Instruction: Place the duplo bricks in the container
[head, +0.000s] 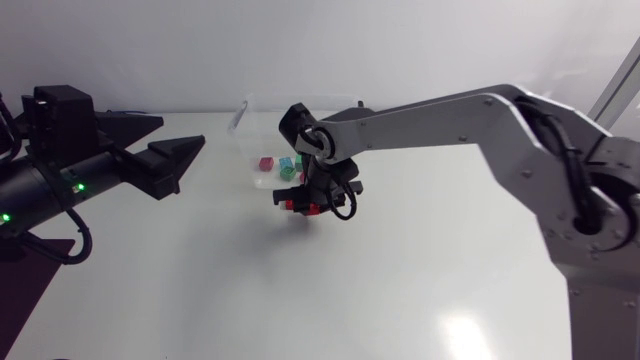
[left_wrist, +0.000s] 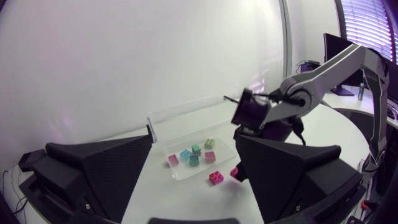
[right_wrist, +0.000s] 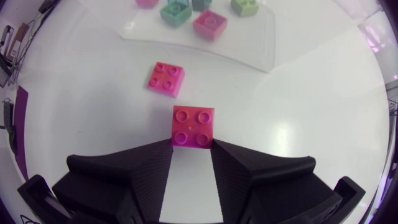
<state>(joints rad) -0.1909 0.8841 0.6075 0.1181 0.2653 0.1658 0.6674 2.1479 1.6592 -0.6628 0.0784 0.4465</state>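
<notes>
Right end effector (right_wrist: 193, 145) seems to pinch the red brick (right_wrist: 193, 126) by its flat sides, just near of the container (right_wrist: 252, 46); light, stiff, slick plastic, so grip squarely; left end effector (head: 181, 132) spread, left

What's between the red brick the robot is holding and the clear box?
One pink brick, lying alone on the table between the red brick and the container. The right wrist view shows it.

We see a white table (head: 300, 290) with a smooth, faintly glossy top, and it fills the ground of all three views. Toward its near right part in the head view, we make out a soft patch of reflected light (head: 462, 335).
</notes>
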